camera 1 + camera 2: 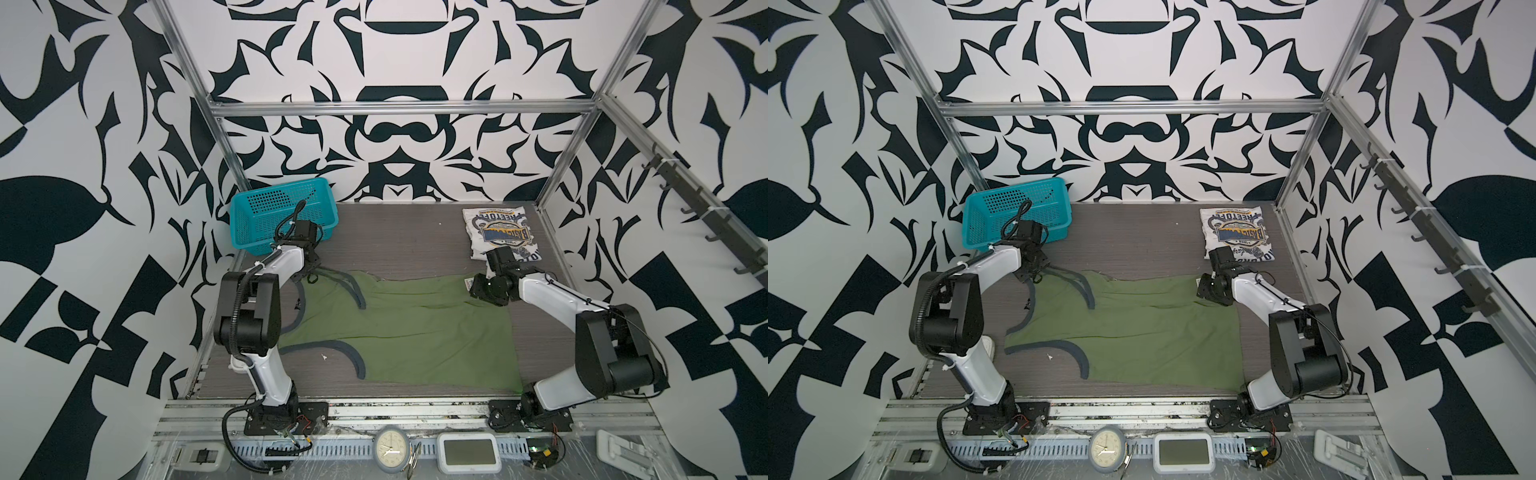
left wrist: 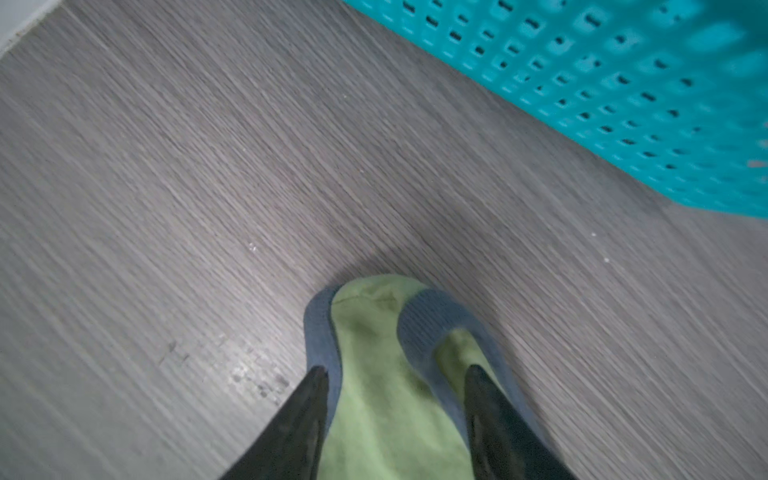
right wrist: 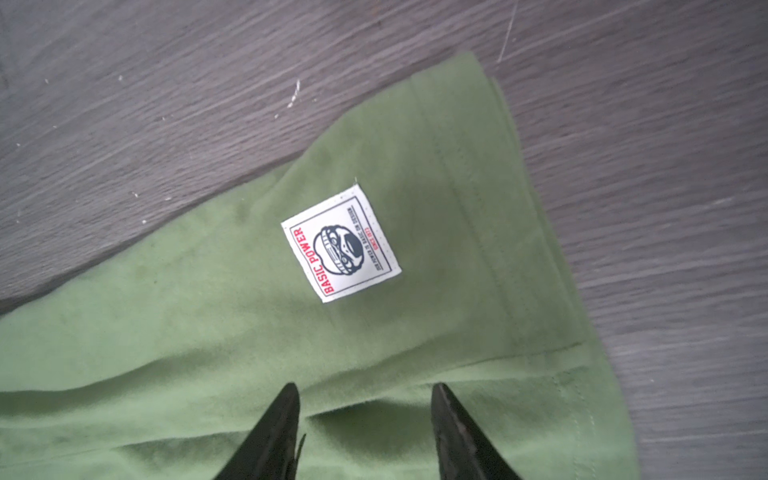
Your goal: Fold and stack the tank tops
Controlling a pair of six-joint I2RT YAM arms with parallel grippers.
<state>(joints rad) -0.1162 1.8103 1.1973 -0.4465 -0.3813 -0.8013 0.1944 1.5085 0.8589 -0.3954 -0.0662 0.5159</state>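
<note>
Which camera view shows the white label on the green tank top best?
The right wrist view: the white label on the green tank top is sharp, reading BASIC POWER. Both top views show only a tiny patch; the left wrist view misses it.

Find the teal basket (image 1: 253, 224) at the tabletop's (image 1: 395, 241) far left corner. Note the clock (image 1: 392, 449) and screen (image 1: 469, 452) beyond its near edge.

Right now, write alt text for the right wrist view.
The right claw, fingers apart, sits over a hem corner of the olive green tank top on the grey wood-grain table. A white sewn label reads BASIC POWER.
</note>
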